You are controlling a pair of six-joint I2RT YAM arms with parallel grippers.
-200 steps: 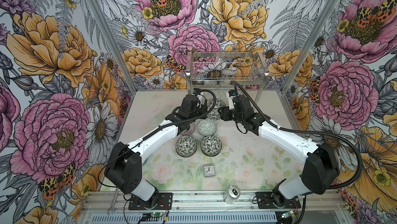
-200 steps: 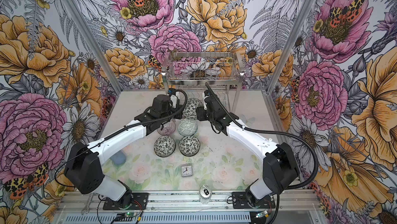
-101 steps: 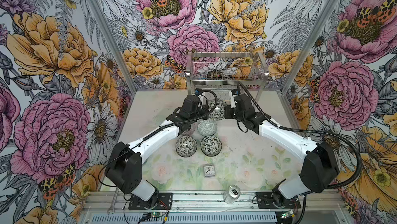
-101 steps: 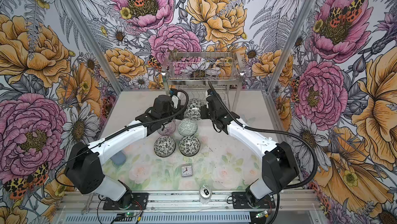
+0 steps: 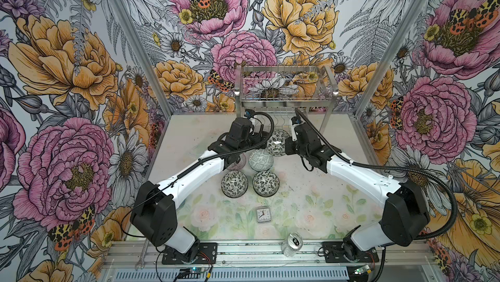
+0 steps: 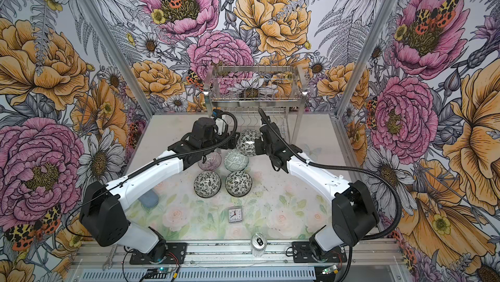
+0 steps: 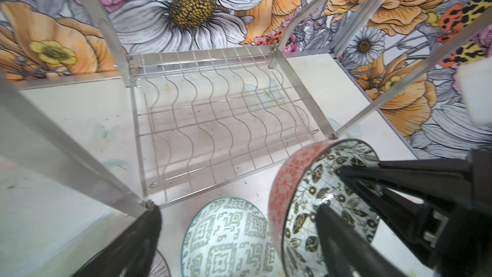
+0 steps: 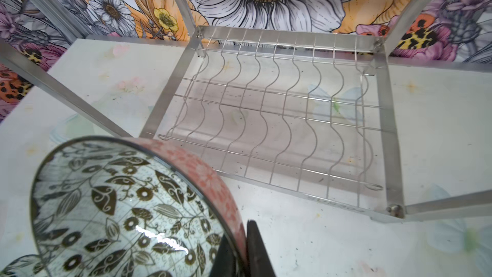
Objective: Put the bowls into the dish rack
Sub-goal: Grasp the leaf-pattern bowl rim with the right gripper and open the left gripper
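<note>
Clamping rim of pink-sided bowl (image 8: 127,203), right tool (image 8: 243,251).

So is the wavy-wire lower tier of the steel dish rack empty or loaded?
Empty. The wavy-wire lower tier shows only bare wires over the tabletop; nothing sits in it.

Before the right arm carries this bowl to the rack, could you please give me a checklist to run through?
1. right gripper jaws shut on the rim of the pink-sided bowl: ok.
2. left gripper jaws open: ok.
3. left fingers clear of that bowl: not ok; one lies across its mouth in the left wrist view.
4. wavy-wire tier free of dishes: ok.
5. Clearance over the green geometric bowl: cannot tell.
</note>
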